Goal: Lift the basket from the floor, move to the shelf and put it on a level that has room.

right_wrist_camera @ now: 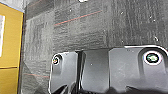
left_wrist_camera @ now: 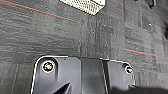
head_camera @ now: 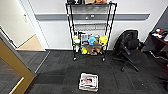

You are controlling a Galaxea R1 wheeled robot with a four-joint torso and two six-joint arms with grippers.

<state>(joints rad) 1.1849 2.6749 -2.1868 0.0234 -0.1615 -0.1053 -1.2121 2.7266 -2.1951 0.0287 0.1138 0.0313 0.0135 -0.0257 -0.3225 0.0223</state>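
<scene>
Basket (head_camera: pixel 88 82) on the floor (head_camera: pixel 57 72), in front of the shelf (head_camera: pixel 90 30).
It looks light, with soft mesh sides; the white rim seems best to grab. I cannot tell how the fingers stand.

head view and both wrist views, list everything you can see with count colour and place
basket: one, cream mesh sides, magazine on top, on the carpet in front of the robot; its mesh corner also in the left wrist view
floor: dark grey carpet tiles, thin red lines across them in the wrist views
shelf: one, black wire rack on casters, against the white wall
level: second from top, looks bare
items on lower tiers: yellow, blue and green, count unclear
office chair: one, black, right of the shelf
wooden door: tan, near left
wrist plate: dark, round fittings; another in the right wrist view
</scene>
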